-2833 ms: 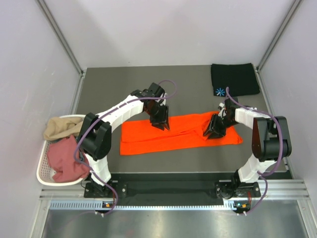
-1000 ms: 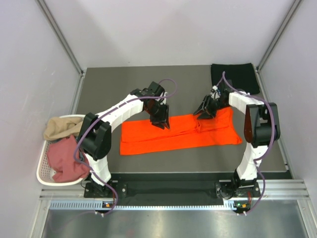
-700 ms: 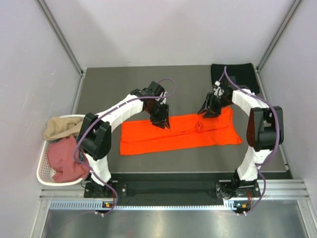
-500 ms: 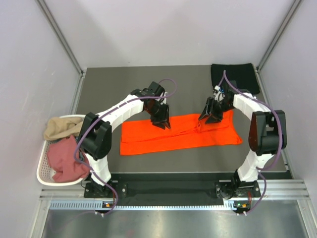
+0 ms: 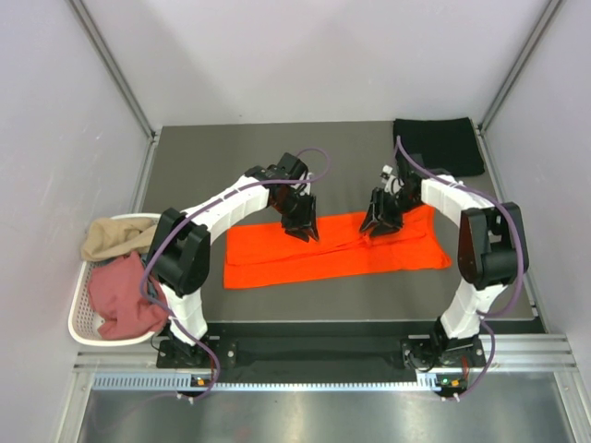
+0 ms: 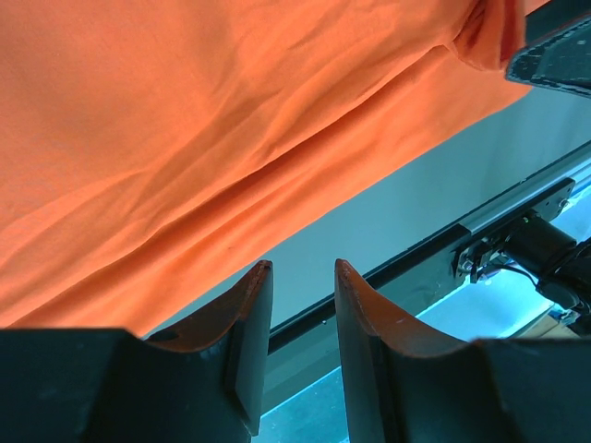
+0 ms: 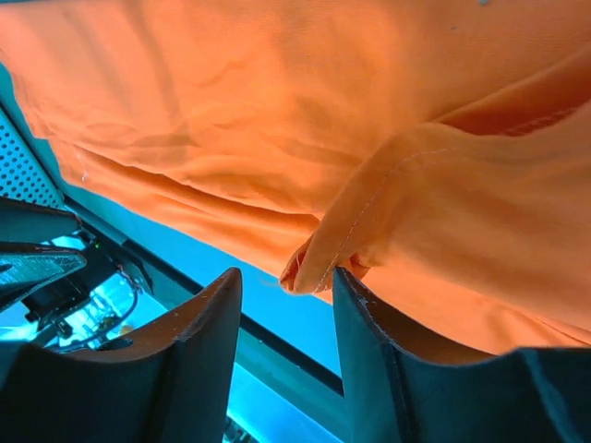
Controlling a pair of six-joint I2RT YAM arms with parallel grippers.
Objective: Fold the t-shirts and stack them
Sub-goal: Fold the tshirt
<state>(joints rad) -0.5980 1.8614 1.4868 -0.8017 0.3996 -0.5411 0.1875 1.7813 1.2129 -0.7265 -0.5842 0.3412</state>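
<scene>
A bright orange t-shirt [image 5: 314, 258] lies as a long band across the middle of the table. My left gripper [image 5: 301, 227] hangs over its back edge near the middle, jaws apart and nothing between them [image 6: 303, 268], with orange cloth [image 6: 185, 111] beyond the tips. My right gripper [image 5: 379, 221] is at the shirt's back edge further right, open [image 7: 286, 274]. A bunched hem fold [image 7: 319, 263] lies just past its tips, touching the right finger, not pinched. A folded black t-shirt [image 5: 439, 148] lies at the back right corner.
A white slotted basket [image 5: 78, 314] stands at the left table edge, holding a tan shirt [image 5: 115, 238] and a dusty pink one [image 5: 125, 295]. Grey walls close in the left, back and right. A metal rail runs along the front.
My right gripper carried the shirt's right part toward the back, opened, then shifted slightly left along the back edge. The left arm has stayed put.
</scene>
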